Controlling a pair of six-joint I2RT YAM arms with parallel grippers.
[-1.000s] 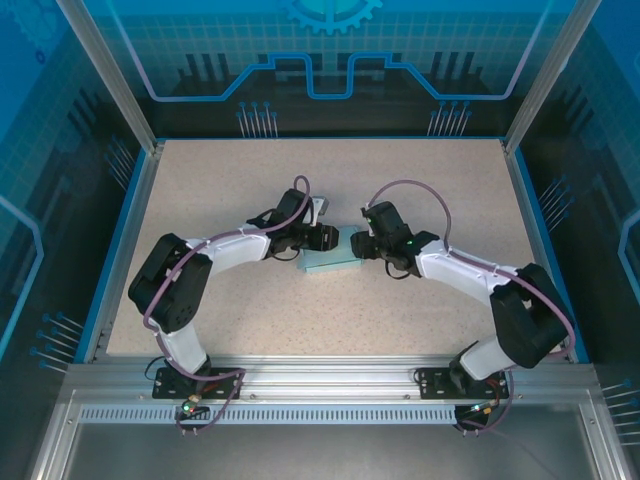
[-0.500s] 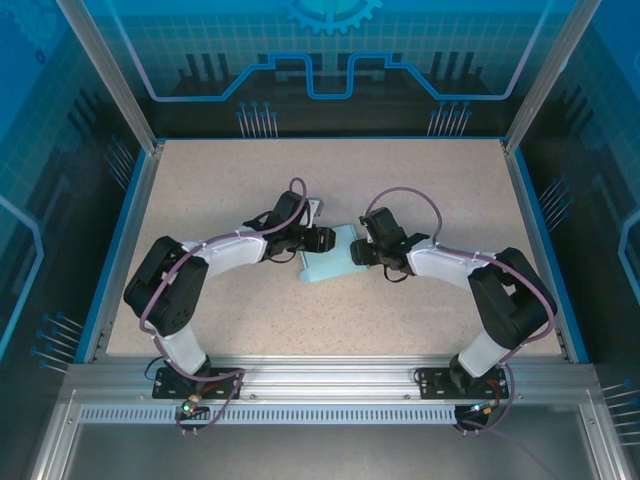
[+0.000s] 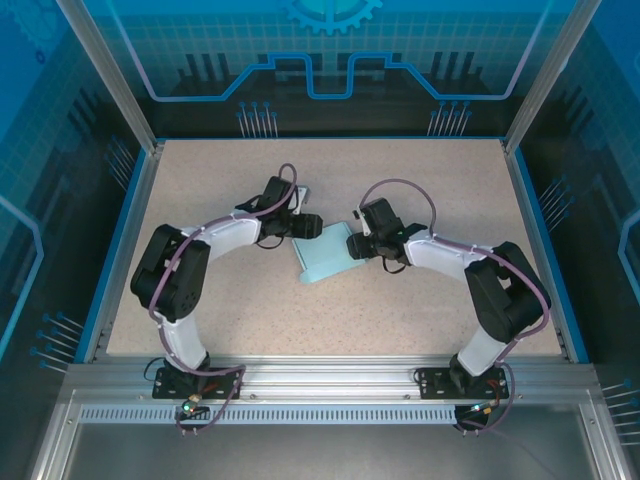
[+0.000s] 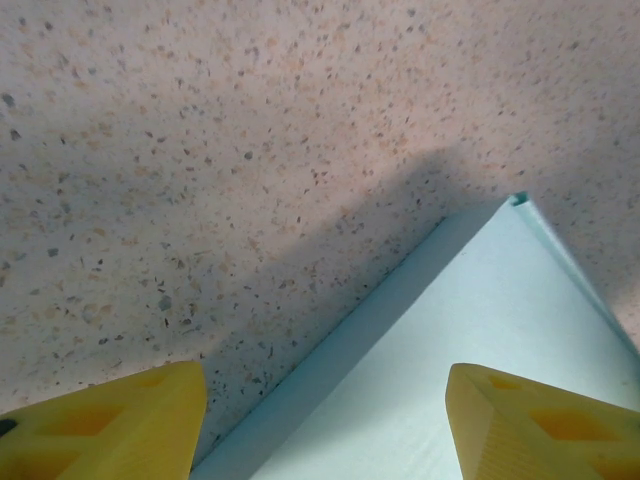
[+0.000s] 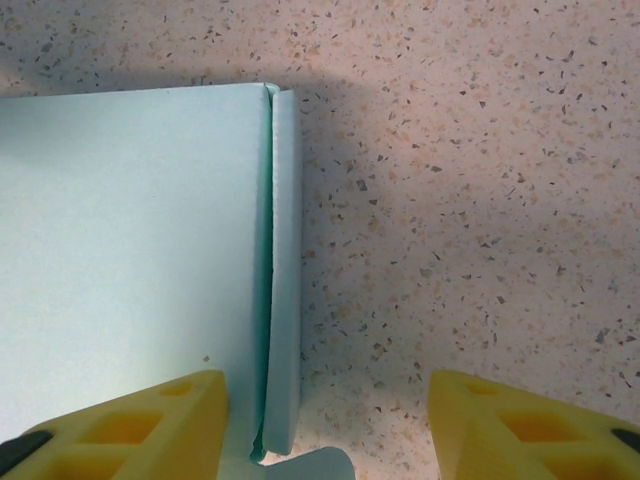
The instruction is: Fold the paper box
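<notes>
The left arm has shifted slightly toward the far side, and the left gripper (image 3: 314,228) has spread its jaws; the right gripper (image 5: 328,420) also stands released, gripping nothing. Our paper box (image 3: 325,258) lies on the speckled surface (image 3: 420,180) between them. We judge folding nearly done; next, press the side flap (image 5: 286,260) flush.
</notes>
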